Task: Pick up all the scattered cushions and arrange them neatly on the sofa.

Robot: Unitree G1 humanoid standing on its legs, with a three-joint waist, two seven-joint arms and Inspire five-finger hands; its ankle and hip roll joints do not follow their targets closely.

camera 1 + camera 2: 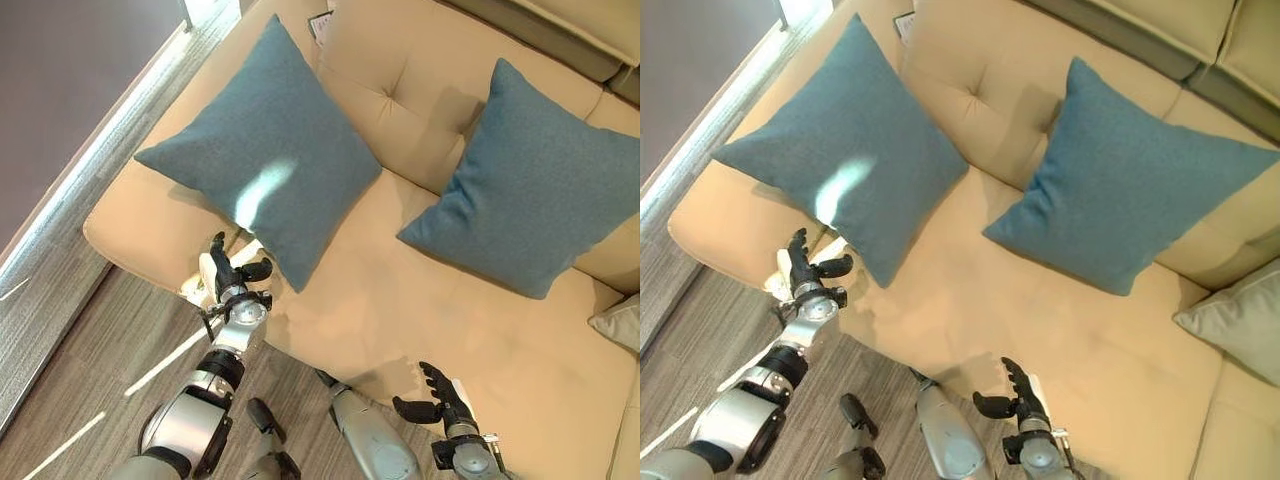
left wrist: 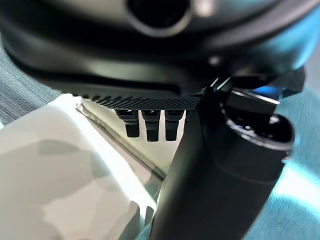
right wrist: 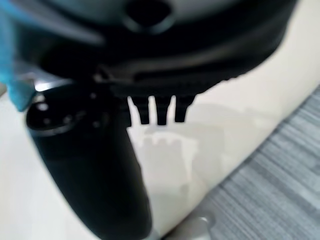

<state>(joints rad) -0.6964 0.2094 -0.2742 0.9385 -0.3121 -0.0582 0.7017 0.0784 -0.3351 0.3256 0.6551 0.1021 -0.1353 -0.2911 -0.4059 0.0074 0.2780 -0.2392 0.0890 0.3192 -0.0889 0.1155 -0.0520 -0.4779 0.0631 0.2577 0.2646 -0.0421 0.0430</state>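
Your empty, loosely spread left hand (image 1: 232, 275) could snag the square teal fabric cushion (image 1: 262, 150) just beyond its fingertips and drag it off the beige sofa (image 1: 400, 300).

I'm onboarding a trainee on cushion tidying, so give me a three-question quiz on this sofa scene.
1. True or false: the robot's left hand is gripping a cushion.
2. How many square teal fabric cushions lie on the beige upholstered sofa? A) one B) two C) four
3. Fill in: a pale ____ cushion shows at the sofa's right edge.

Key: 1. False, both it and the right hand are open and empty. 2. B: left cushion, right cushion. 3. grey.
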